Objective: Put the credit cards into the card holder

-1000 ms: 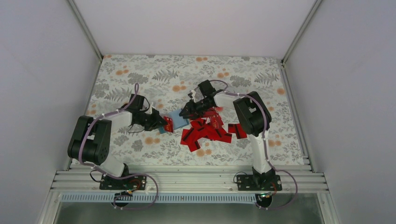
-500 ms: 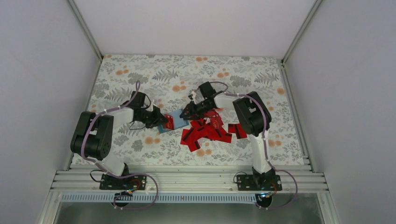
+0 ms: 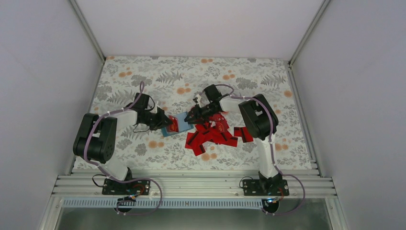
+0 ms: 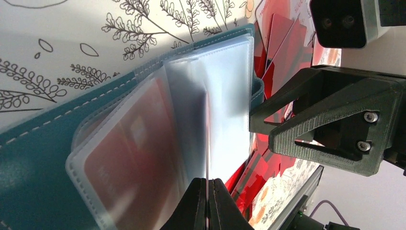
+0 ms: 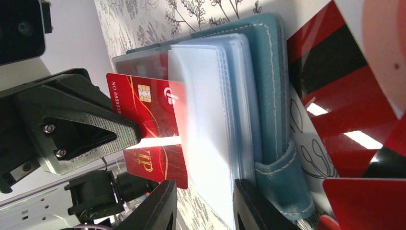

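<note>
The teal card holder (image 3: 185, 120) lies open at mid-table, its clear sleeves fanned. My left gripper (image 3: 166, 123) is shut on a red credit card (image 5: 143, 105), whose far end sits between two sleeves. In the left wrist view that card (image 4: 207, 143) shows edge-on above my left gripper (image 4: 207, 189). Another red card (image 4: 129, 158) is in a nearer sleeve. My right gripper (image 3: 190, 116) comes in from the other side. In its own view my right gripper (image 5: 206, 201) is part open around a stack of sleeves, one finger against the holder's cover (image 5: 268, 72).
A pile of loose red cards (image 3: 211, 135) lies just right of the holder, under the right arm, and shows in the right wrist view (image 5: 344, 110). The floral cloth (image 3: 143, 81) covers the table. White walls close three sides, with a metal rail (image 3: 191, 184) in front.
My left gripper has moved a little right and back toward the holder, carrying the card further between the sleeves. The right gripper has stayed almost in place.
</note>
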{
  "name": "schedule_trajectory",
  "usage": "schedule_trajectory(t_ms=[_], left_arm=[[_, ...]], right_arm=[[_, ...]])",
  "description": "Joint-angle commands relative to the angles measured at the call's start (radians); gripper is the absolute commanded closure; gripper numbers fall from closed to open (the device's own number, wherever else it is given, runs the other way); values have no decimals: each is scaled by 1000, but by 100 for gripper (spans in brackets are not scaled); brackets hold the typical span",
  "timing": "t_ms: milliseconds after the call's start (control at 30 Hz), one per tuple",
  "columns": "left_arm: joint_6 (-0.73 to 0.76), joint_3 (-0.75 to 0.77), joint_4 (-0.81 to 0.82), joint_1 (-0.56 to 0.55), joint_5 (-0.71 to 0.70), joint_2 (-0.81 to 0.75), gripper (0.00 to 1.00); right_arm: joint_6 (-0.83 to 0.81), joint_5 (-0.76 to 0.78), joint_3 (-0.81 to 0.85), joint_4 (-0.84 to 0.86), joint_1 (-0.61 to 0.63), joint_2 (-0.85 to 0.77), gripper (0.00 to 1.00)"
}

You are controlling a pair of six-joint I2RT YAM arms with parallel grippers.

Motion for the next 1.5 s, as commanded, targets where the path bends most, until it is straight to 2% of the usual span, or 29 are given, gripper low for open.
schedule_trajectory(t_ms=[0, 1233, 1467], left_arm=[[38, 12, 34, 4, -7, -3, 98], [49, -29, 182, 1, -12, 38, 98], [33, -50, 234, -3, 16, 69, 98]], right_arm=[[-19, 26, -21, -19, 11, 3, 69], [-24, 22, -6, -33, 18, 13, 69], [-20, 25, -1, -34, 19, 21, 75]])
